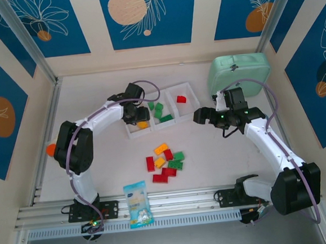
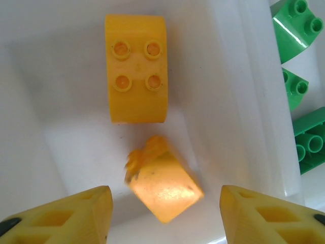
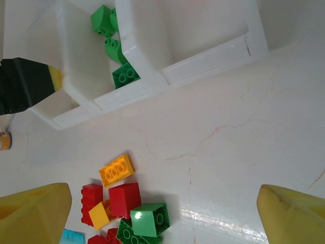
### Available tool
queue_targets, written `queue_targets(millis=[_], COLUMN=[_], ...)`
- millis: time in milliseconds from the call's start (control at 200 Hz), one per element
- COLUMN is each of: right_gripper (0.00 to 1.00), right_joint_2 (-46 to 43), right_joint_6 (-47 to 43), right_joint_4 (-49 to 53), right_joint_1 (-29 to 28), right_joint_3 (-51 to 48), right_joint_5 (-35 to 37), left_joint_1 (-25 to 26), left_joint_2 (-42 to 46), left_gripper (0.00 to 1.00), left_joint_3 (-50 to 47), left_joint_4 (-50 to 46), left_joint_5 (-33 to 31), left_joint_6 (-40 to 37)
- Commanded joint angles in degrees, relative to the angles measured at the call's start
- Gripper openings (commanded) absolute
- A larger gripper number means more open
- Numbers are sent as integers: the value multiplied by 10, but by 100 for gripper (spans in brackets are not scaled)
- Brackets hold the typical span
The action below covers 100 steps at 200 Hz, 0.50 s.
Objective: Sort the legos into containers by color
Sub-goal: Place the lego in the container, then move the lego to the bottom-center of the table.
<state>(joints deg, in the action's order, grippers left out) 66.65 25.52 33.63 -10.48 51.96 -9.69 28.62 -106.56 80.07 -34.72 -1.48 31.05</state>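
While the left gripper (image 1: pixel 134 114) hung over the left compt. of the white tray (image 3: pixel 203 63), its fingers (image 2: pixel 76 216) stood apart w/ nothing held; betw. them lay a tilted, blurred yellow brick (image 2: pixel 163 187), touching neither finger; just beyond it a second yellow brick (image 2: pixel 137 76) sat studs-up on the same compt. floor; green bricks (image 2: pixel 297 30) showed past the wall in the middle compt.; one red brick (image 1: pixel 181 99) sat in the right compt.; the right gripper (image 3: pixel 163 193) hovered w/ jaws wide & empty over bare table (image 3: pixel 244 142), near the tray's front wall; a loose pile (image 1: pixel 165 161) of red, green & yellow legos lay on the table, apart from the tray, betw. the two arms; a blue-and-white packet (image 1: pixel 138 204) lay at the near edge; a mint-green case (image 1: pixel 238 75) stood just right of the tray, behind the right arm.
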Motion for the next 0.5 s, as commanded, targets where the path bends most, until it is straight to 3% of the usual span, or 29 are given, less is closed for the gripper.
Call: queue_targets(millis=[0, 240, 385, 430, 495], right_gripper=[94, 94, 94, 94, 94], right_joint_2=[1, 2, 5, 5, 5], right_joint_6=[-5, -4, -4, -4, -4], right_joint_4=[1, 1, 1, 1, 0], right_joint_1=[3, 1, 0, 0, -1], right_joint_3=[7, 7, 8, 8, 8], right_joint_5=[-12, -12, -13, -13, -13], left_joint_1=[-3, 15, 52, 66, 85], left_joint_2=[53, 162, 212, 223, 234], left_gripper=[61, 72, 89, 100, 99], left_joint_3=[-11, -102, -143, -152, -164], left_joint_4=[-6, 25, 1, -14, -36], left_joint_5=[9, 42, 25, 16, 11], left_joint_6=[-8, 2, -2, 0, 4])
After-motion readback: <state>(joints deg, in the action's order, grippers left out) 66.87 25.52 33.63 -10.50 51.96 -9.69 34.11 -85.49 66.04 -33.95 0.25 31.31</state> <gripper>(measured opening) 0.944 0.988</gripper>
